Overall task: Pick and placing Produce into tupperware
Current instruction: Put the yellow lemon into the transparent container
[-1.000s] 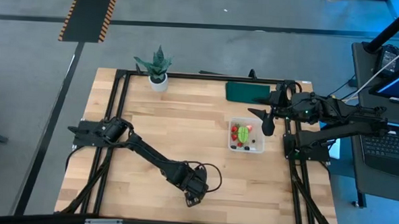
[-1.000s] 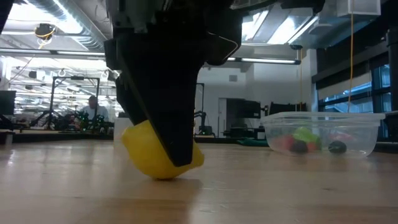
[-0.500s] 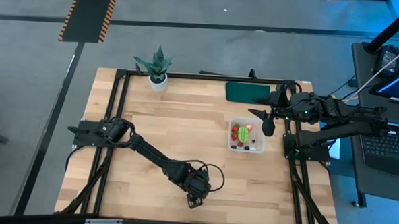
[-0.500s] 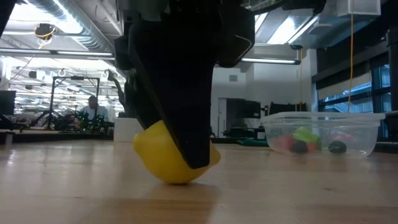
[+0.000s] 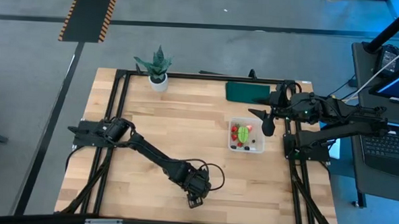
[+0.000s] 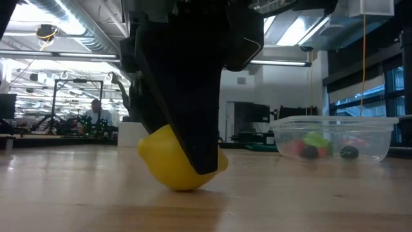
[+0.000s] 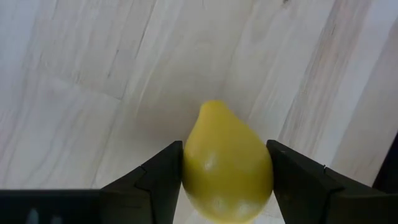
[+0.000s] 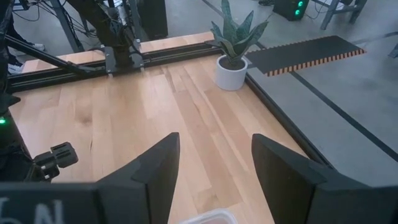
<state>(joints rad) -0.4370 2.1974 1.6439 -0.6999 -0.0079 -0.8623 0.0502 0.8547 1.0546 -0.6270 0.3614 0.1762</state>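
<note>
The yellow lemon (image 7: 227, 163) lies on the wooden table near its front edge, a little right of the middle, also seen low down as the lemon (image 6: 175, 166). My left gripper (image 5: 194, 195) points steeply down over it, shut on it. The tupperware (image 5: 246, 136) stands at the table's right, a clear box (image 6: 333, 138) holding a green leafy piece, red berries and dark berries. My right gripper (image 5: 266, 122) hangs raised over the tupperware's far edge, open with nothing between its fingers (image 8: 155, 168). My left gripper pinches the lemon between its two fingers, one on each of its two long sides (image 7: 189, 173). The fingers (image 6: 193, 129) come from above, slanting down. The lemon's pointed end (image 7: 213, 107) sticks out past the fingertips, and its underside rests on the table.
A potted plant (image 5: 158, 70) stands at the far left corner and a flat dark green rectangle (image 5: 247, 92) at the far right. Black frame rails (image 5: 111, 122) run along the table's sides. Bare wood lies between the lemon and the tupperware. A person (image 6: 96, 113) sits far behind.
My left gripper and the lemon between its fingers have shifted a little toward the table's right edge; the lemon has stayed on the table. Over the last half second both have kept still.
</note>
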